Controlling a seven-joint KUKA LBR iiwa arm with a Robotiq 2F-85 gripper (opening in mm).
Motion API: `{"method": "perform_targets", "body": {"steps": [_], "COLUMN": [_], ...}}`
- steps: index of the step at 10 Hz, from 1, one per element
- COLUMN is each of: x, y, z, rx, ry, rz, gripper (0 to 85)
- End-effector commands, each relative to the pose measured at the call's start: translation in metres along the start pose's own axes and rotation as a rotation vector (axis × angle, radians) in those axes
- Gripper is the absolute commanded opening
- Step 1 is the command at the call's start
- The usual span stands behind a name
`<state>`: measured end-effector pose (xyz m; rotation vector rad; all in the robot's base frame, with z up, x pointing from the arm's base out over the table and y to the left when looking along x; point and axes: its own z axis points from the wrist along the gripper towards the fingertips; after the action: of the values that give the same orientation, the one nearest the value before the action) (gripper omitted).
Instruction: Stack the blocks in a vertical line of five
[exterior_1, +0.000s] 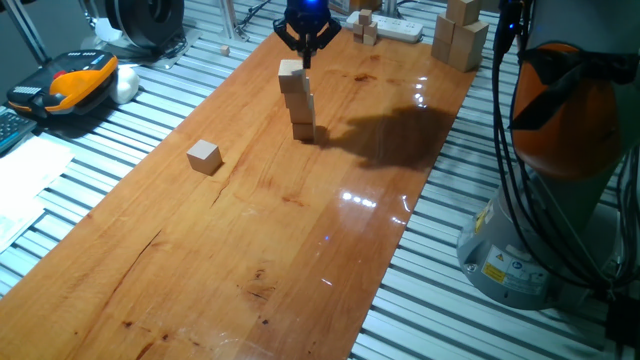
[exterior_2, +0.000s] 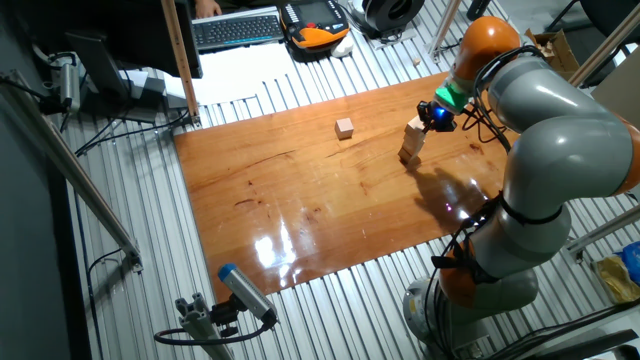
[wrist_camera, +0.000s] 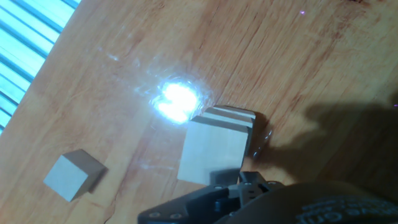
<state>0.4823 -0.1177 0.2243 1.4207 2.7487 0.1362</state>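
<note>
A stack of blocks (exterior_1: 297, 98), about four high and slightly uneven, stands on the wooden tabletop (exterior_1: 300, 230). The pincer (exterior_1: 306, 48) hangs directly above the stack's top cube, its fingers nearly shut and gripping nothing. A lone block (exterior_1: 204, 156) lies on the board well apart from the stack, on the side away from the robot's base (exterior_1: 520, 250).

- I see a glossy varnished wooden tabletop (exterior_1: 300, 230) throwing back glare.
- The blocks (exterior_1: 297, 98) look like pale, matt, bare wood.
- The surrounding bench (exterior_1: 130, 120) reads as ribbed metal.
- My arm (exterior_2: 560, 130) looks smooth grey plastic.
</note>
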Motion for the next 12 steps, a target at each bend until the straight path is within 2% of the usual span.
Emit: {"method": "perform_targets", "body": {"steps": [1,5,12], "x": [0.000,0.006,0.012], "y": [0.000,0.008,0.013], "z": [0.000,0.004,0.006], "rx": [-0.003,-0.012,-0.013], "ry": [0.002,0.008,0.004], "rz": [0.003,0.040,0.099], "gripper": [0.0,0.0,0.0]}}
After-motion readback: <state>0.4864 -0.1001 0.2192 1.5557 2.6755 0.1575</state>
